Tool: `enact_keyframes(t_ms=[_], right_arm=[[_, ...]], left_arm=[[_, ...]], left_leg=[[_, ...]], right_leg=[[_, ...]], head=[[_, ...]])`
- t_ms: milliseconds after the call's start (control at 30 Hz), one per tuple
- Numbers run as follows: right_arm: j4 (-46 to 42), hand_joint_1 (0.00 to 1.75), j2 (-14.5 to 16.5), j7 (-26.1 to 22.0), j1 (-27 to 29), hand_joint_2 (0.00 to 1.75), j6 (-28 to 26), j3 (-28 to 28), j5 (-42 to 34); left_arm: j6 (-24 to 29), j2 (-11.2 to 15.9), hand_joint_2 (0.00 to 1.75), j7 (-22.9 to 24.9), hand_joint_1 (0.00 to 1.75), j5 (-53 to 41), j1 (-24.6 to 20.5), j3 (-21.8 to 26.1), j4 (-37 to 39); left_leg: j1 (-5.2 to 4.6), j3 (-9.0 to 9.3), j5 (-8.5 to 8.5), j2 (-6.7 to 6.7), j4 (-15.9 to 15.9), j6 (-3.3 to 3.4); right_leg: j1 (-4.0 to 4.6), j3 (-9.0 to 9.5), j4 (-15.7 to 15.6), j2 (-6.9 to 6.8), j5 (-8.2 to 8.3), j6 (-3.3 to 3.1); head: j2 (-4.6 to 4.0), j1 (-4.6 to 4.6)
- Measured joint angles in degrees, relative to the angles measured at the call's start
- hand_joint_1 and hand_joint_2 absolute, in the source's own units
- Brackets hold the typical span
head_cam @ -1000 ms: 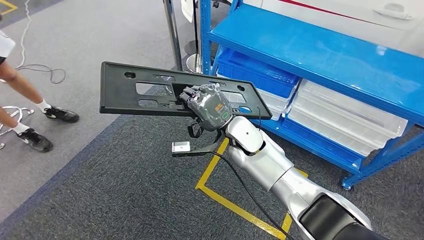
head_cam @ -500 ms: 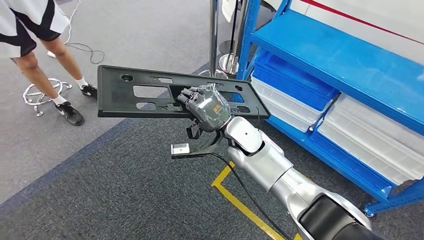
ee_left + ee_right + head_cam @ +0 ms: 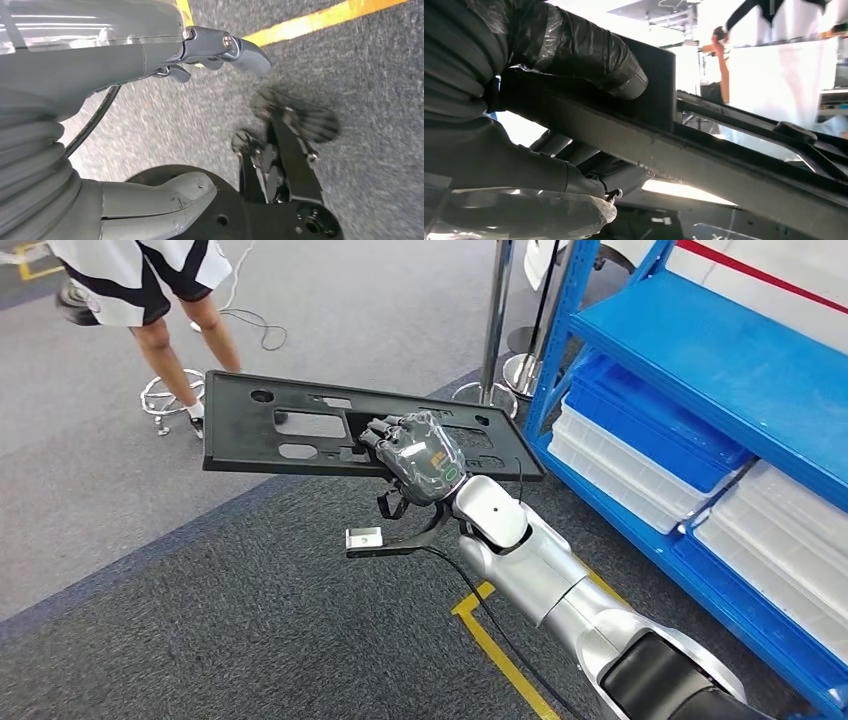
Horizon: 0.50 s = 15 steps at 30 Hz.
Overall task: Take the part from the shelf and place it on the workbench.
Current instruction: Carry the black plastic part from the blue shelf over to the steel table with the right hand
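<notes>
The right hand (image 3: 418, 455) grips the black part (image 3: 270, 425) by its near edge.

Black part, blue shelf
Silver arm (image 3: 540, 575); grey carpet (image 3: 200, 620) with yellow tape (image 3: 500, 650); black part (image 3: 300, 425); blue shelf (image 3: 720, 360).

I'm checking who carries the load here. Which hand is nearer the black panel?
Right. The right hand grips the black panel near its middle. The left hand hangs over the carpet, holding nothing, away from the panel.
</notes>
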Motion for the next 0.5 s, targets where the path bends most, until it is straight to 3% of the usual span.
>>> enact_keyframes(t_ms=[67,100,133,200,233,267,333,367,433,500], right_arm=[[-0.1,1.75,-0.2,0.2,0.4,1.75,0.0,-0.1,0.0],[-0.1,1.75,-0.3,0.3,0.5,1.75,-0.1,-0.1,0.0],[-0.2,1.75,-0.4,0.3,0.7,1.75,-0.1,-0.1,0.1],[-0.5,1.75,-0.6,0.3,0.7,1.75,-0.2,-0.3,0.2],[-0.6,1.75,-0.7,0.4,0.8,1.75,-0.2,-0.5,0.2],[-0.7,1.75,-0.9,0.4,0.8,1.75,-0.3,-0.6,0.2],[-0.9,1.75,-1.1,0.5,1.0,1.75,-0.4,-0.8,0.2],[-1.1,1.75,-1.2,0.5,1.2,1.75,-0.4,-0.8,0.2],[-1.6,1.75,-1.7,0.5,1.3,1.75,-0.6,-1.1,0.1],[-1.9,1.75,-2.8,0.5,1.7,1.75,-1.0,-1.5,0.0]], left_arm=[[0.1,0.0,1.75,0.0,0.00,-0.3,-0.1,0.0,0.0],[0.1,0.0,1.75,0.0,0.00,-0.4,-0.1,0.0,0.0],[0.2,0.0,1.75,0.0,0.00,-0.6,0.0,0.0,0.0],[0.3,0.0,1.75,0.0,0.00,-0.9,-0.1,0.0,0.0],[0.4,0.0,1.75,0.0,0.00,-1.0,-0.1,0.0,0.0],[0.4,0.0,1.75,0.0,0.00,-1.1,-0.1,0.0,0.0],[0.4,0.0,1.75,0.0,0.00,-1.3,0.0,0.0,0.0],[0.5,0.0,1.75,0.0,0.00,-1.5,0.1,0.0,0.0],[0.5,-0.2,1.75,0.0,0.00,-1.8,0.2,0.0,0.0],[0.6,-0.4,1.75,0.0,0.00,-2.0,0.0,0.0,0.0]], left_leg=[[0.14,-1.53,-1.57,0.40,4.5,-0.21],[0.17,-0.74,-0.91,0.55,3.8,-0.20],[0.17,1.14,0.53,0.92,0.8,-0.08],[-0.25,5.69,2.97,3.07,-7.1,0.58],[-0.54,7.09,3.56,3.87,-9.7,1.02],[-0.84,7.62,3.64,4.27,-11.0,1.43],[-1.05,7.47,3.95,3.15,-11.2,2.11],[-0.92,7.56,4.22,2.57,-11.6,2.40],[-0.65,7.84,4.78,1.48,-12.5,2.91],[-0.57,7.80,5.13,0.28,-12.7,3.24]], right_leg=[[0.24,-0.12,0.1,-1.80,-0.03,-0.06],[0.31,-0.14,0.1,-2.62,-0.05,-0.06],[0.37,-0.13,0.1,-3.39,-0.08,-0.04],[0.61,-0.06,0.1,-4.79,-0.21,0.18],[0.74,-0.06,0.1,-5.37,-0.25,0.38],[0.85,-0.06,0.1,-5.93,-0.26,0.61],[0.96,0.05,-0.1,-6.92,-0.20,1.11],[0.92,0.16,-0.1,-6.86,-0.36,1.44],[0.66,-0.54,1.8,-4.22,-2.01,2.04],[0.40,-3.40,8.0,-0.98,-5.34,2.27]], head=[[0.00,-0.01],[0.00,-0.01],[0.00,-0.01],[0.00,0.00],[0.00,0.00],[0.00,0.00],[0.00,-0.01],[0.00,0.00],[0.00,0.00],[0.00,0.00]])
